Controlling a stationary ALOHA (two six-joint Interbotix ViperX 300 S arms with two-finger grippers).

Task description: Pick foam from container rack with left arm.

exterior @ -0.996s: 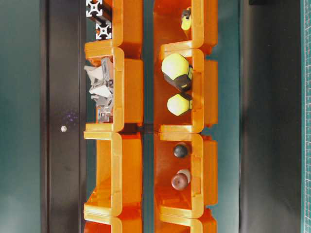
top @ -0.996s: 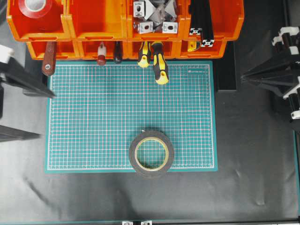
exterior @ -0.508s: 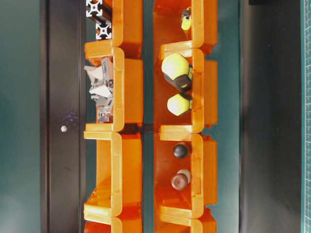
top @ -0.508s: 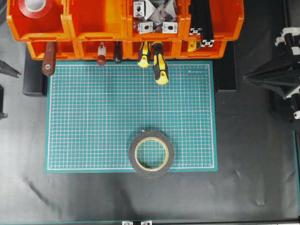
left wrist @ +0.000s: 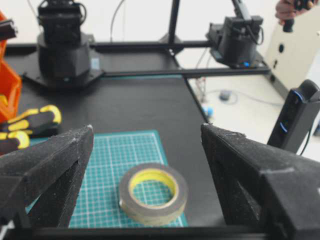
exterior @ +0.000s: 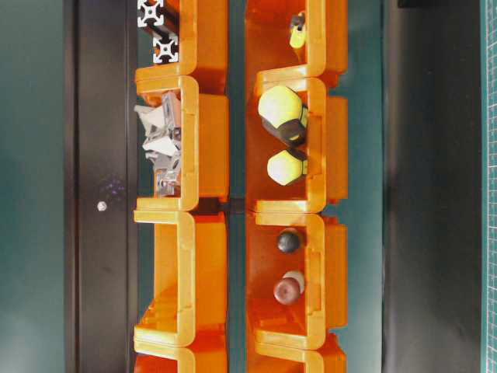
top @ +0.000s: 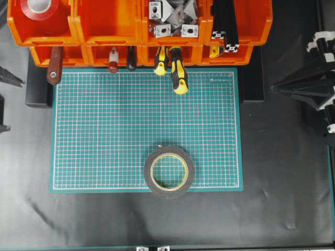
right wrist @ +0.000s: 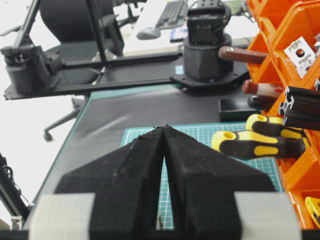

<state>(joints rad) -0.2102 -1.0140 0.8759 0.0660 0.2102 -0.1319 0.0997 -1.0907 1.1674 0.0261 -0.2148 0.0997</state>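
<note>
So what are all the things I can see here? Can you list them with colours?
foam: 1, black ring, yellow inside, lying flat at the mat's near edge
container rack: 2 rows of orange bins, along the mat's far edge
green mat: 1, mid-table
red tape roll: 1, top-left bin
metal brackets: several, silver, upper bin
yellow-black handles: 2, sticking out of a lower bin
left claw: black, open, holding nothing
right claw: black, shut, holding nothing
</note>
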